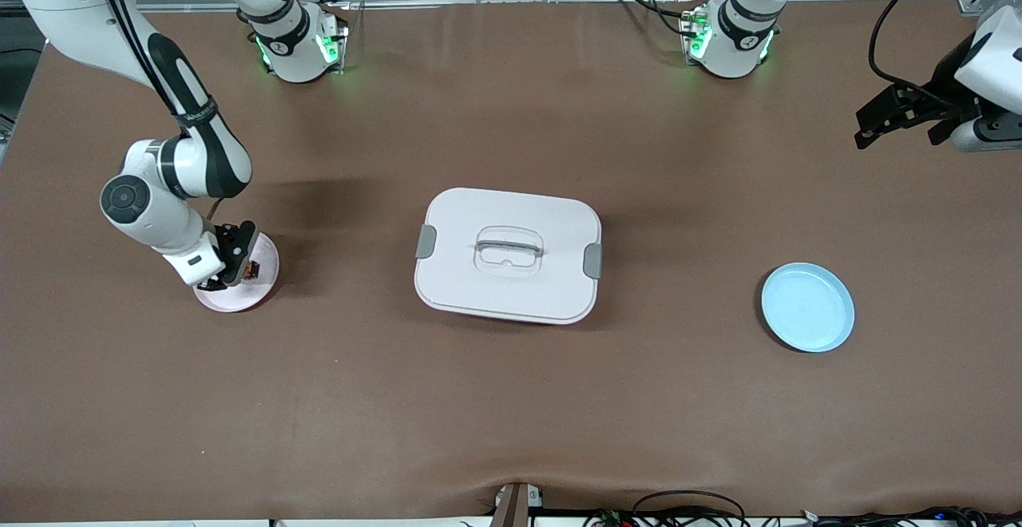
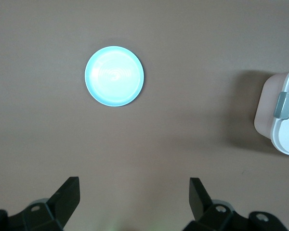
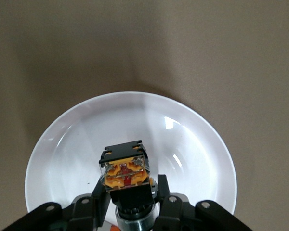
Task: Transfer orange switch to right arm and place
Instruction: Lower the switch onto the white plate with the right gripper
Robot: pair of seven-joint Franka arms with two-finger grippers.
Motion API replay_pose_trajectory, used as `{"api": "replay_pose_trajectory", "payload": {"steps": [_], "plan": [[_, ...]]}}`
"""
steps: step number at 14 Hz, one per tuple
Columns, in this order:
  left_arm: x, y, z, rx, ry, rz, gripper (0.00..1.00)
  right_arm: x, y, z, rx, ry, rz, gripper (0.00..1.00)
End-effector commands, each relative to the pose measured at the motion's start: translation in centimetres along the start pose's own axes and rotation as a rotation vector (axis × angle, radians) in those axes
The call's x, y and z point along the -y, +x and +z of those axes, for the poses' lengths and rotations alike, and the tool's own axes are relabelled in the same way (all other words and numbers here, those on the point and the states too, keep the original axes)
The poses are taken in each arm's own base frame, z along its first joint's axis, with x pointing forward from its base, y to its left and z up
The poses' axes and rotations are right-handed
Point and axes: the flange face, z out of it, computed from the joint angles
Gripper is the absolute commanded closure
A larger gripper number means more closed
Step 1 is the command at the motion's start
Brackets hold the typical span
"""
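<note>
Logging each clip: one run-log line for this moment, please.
right gripper: shut on small black-and-orange switch, over pink plate | left gripper: open, waiting, empty

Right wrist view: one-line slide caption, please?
Right gripper, shut on the orange switch, holds it over the white plate on the brown table.

The orange switch (image 3: pixel 125 168), a small black block with an orange, clear-cased end, sits clamped in the right gripper (image 3: pixel 130 195) over the white plate (image 3: pixel 67 144), at nine o'clock of the counter (image 1: pixel 511 399).
</note>
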Motion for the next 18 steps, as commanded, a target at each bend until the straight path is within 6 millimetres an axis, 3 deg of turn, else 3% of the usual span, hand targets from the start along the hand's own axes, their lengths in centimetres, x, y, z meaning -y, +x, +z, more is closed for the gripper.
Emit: {"api": "replay_pose_trajectory", "payload": {"steps": [1, 3, 5, 10, 15, 18], "plan": [[0.0, 0.0, -0.4, -0.003, -0.005, -0.01, 0.0, -0.1, -0.4, 0.1, 0.002, -0.011, -0.016, 0.49], [0.1, 0.1, -0.4, -0.003, -0.005, -0.009, 0.0, -0.2, -0.5, 0.1, 0.001, -0.012, -0.012, 0.31], [0.2, 0.1, -0.4, -0.003, -0.005, 0.004, 0.0, -0.3, -0.5, -0.1, 0.001, -0.015, -0.002, 0.05], [0.2, 0.2, -0.1, 0.001, -0.002, -0.001, 0.0, -0.6, -0.4, -1.8, 0.008, -0.012, 0.032, 0.0], [0.2, 0.2, -0.1, 0.001, -0.004, 0.007, 0.0, -0.1, -0.4, -3.8, 0.049, 0.058, 0.403, 0.0], [0.2, 0.2, -0.1, 0.001, -0.004, 0.007, 0.41, -0.2, -0.1, -5.3, 0.055, 0.039, 0.702, 0.0]]}}
